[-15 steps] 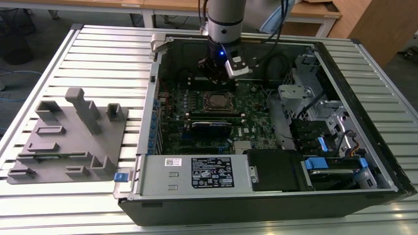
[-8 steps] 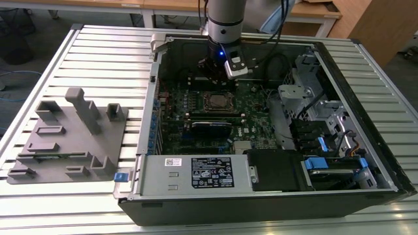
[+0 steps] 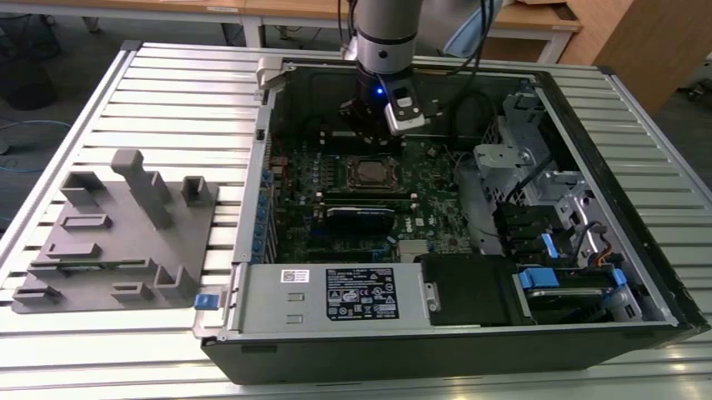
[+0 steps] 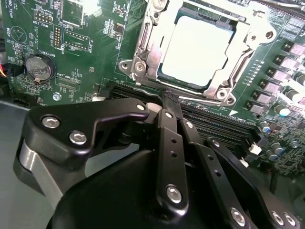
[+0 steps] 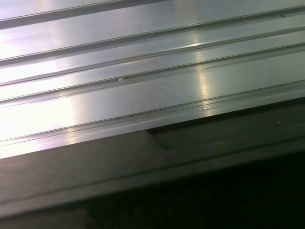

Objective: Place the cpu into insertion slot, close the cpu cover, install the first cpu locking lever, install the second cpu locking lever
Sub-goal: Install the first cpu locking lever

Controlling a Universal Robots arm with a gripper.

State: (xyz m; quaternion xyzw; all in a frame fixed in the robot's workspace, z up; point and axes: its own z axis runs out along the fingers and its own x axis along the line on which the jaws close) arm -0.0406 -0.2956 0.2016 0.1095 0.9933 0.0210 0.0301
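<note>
The cpu (image 4: 198,47), a silvery square, lies in the insertion slot (image 3: 368,172) on the green motherboard. The metal cpu cover (image 4: 143,45) lies flat around it, and the chip shows through its square cut-out. A thin wire locking lever (image 4: 147,89) runs along the socket's near edge. In the second wrist view my gripper (image 4: 169,98) is shut, its black fingers (image 4: 167,138) meeting in a point right at that lever beside the socket. In the exterior view the gripper (image 3: 373,137) hangs just behind the socket, inside the open computer case.
The case (image 3: 256,250) lies open on a slatted metal table (image 5: 143,86). A power supply (image 3: 333,296) sits at its front, with drive cages and cables (image 3: 556,208) on the exterior view's right. A black card (image 3: 358,218) stands in front of the socket. A grey fixture (image 3: 112,242) lies outside the case.
</note>
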